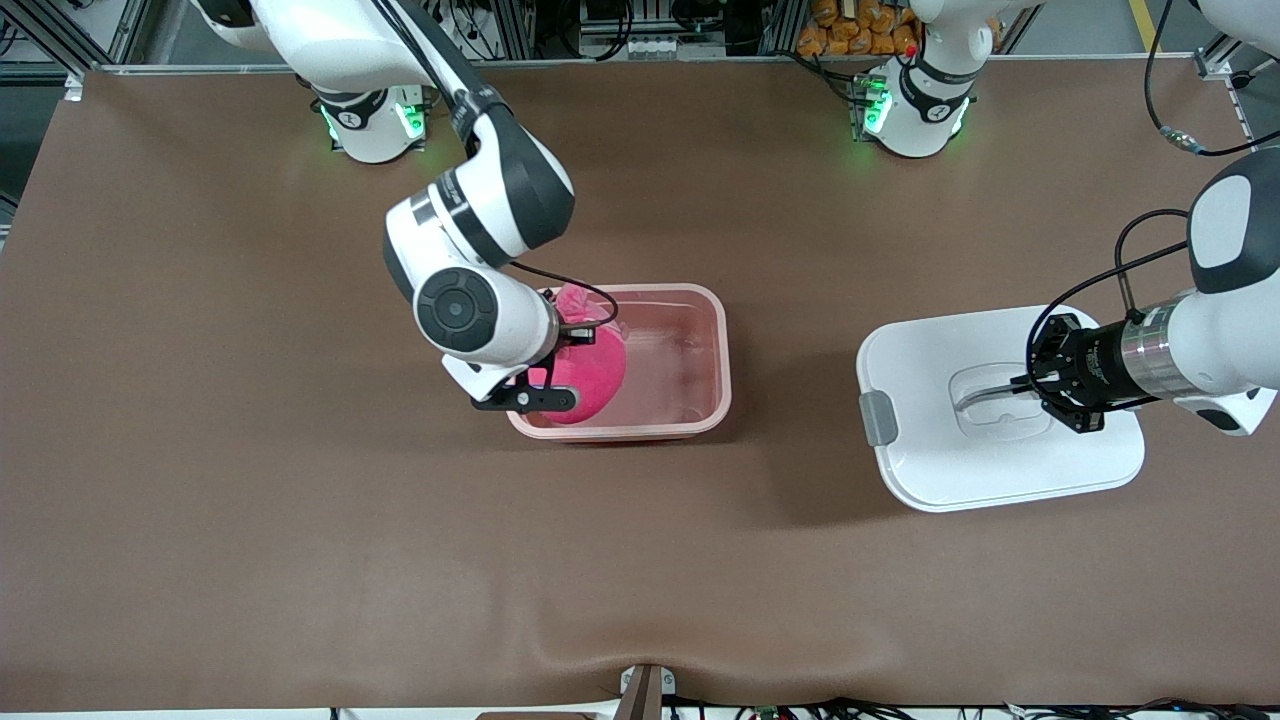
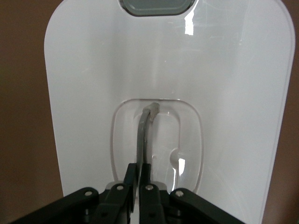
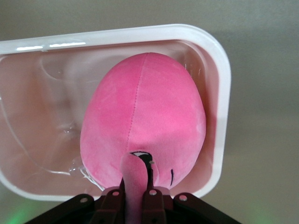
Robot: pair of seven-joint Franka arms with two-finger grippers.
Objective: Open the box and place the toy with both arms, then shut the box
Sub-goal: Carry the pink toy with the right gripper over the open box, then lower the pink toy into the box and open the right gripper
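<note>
Right wrist view: toy [image 3: 145,121] pinched in right gripper [image 3: 135,193], inside box [image 3: 219,70].

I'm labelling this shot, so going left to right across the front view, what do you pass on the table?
right gripper shut on the toy → the box → lid → left gripper shut on the lid's handle

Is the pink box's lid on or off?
Off. The box is open, the toy over it, and the lid lies beside it, toward the left arm's end.
</note>
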